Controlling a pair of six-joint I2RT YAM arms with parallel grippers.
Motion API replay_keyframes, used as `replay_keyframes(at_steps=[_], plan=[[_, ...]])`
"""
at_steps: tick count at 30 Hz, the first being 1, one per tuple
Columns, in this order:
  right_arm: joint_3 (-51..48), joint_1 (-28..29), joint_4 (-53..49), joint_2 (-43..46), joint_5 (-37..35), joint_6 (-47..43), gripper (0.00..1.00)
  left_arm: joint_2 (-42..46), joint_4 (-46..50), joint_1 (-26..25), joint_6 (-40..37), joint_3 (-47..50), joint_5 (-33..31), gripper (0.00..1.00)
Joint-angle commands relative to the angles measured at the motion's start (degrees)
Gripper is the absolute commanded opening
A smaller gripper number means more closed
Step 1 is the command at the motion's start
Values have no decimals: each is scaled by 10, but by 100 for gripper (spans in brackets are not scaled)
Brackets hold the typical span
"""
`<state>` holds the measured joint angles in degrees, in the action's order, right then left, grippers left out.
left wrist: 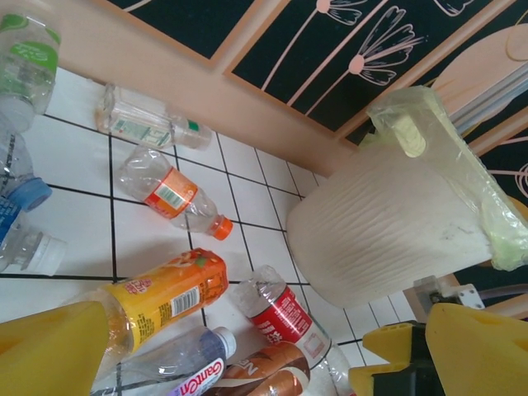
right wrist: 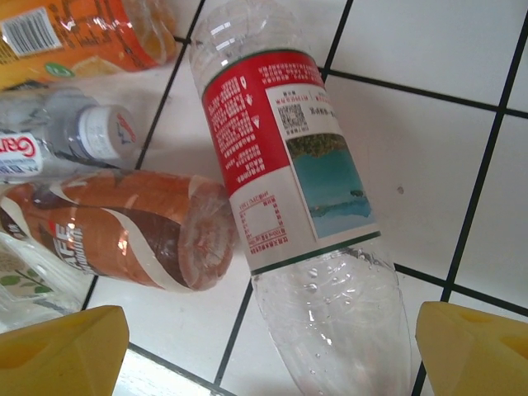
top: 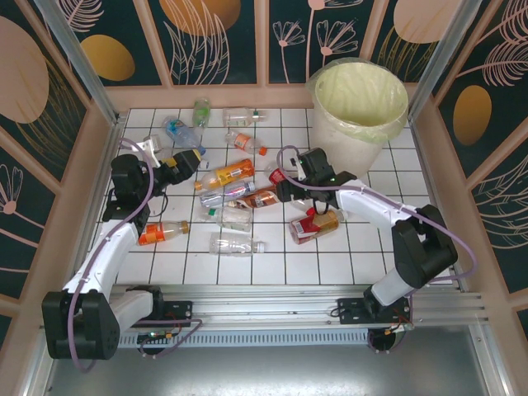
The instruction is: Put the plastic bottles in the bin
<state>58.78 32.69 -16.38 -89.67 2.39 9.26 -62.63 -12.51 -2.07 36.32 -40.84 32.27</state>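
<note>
Yellow fingers [right wrist: 66, 346] of the right gripper [right wrist: 268, 342] stand wide apart and hold nothing. They sit either side of a clear red-labelled bottle [right wrist: 280, 157] lying on the white tiled table [top: 330, 256]. That bottle's side touches a brown coffee bottle [right wrist: 124, 227], so I'd worry the finger on that side catches the neighbour or pinches both. The smooth round body could also roll or squirt out as the jaws close. Across the pile, the left gripper [top: 186, 161] hangs fully open and empty just beside an orange juice bottle [top: 227, 173]. More bottles [top: 243, 117] lie scattered toward the back wall. Farthest off, in the right rear corner, stands the cream bin [top: 346, 144] with its pale green liner, no bottle showing inside. Its tall rim could knock a low-carried bottle loose.
</note>
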Motion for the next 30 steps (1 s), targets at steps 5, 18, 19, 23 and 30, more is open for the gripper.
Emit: replay_keyframes(at_steps=[5,18,19,23,30], plan=[[9,2,-26,-23,-30,-23,89,9,-9,-3,9,0,26,99],[-31,4,17,-52,-30,-23,89,53,8,-3,12,12,10,99],[-30,4,17,-54,-30,-23,89,56,16,-3,11,9,5,99],[-28,4,20,-60,-25,-25,89,68,32,-3,13,4,-12,99],[-25,3,21,-67,-30,-22,89,80,46,-3,22,7,-38,99]])
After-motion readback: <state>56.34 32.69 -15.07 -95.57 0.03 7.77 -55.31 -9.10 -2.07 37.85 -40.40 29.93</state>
